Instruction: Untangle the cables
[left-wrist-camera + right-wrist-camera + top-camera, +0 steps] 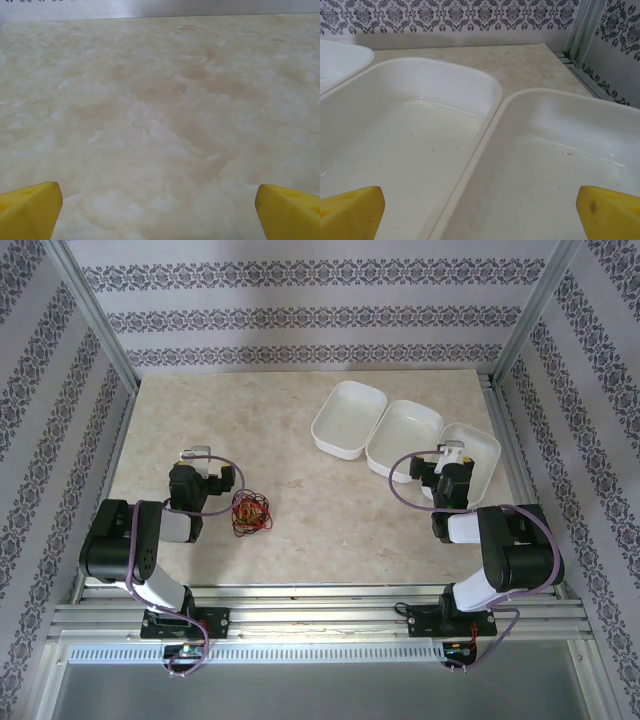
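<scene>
Yellow fingertips [30, 210] of left gripper [160, 215] and right gripper [480, 215] are spread wide, nothing held; cables [250, 511], tangled at eight o'clock on the table [330, 530], could be dragged whole if pinched together.

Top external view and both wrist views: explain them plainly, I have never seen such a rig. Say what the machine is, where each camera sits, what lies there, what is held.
Two robot arms are bolted at the near edge of a table. The top view looks down from above and behind. The wrist views come from cameras on each arm's wrist; the yellow wedges at the bottom are its fingertips. On the table lie a tangle of cables and three white trays. The left end effector hangs open near the tangle; the right end effector is open above the trays. Nothing is held.
</scene>
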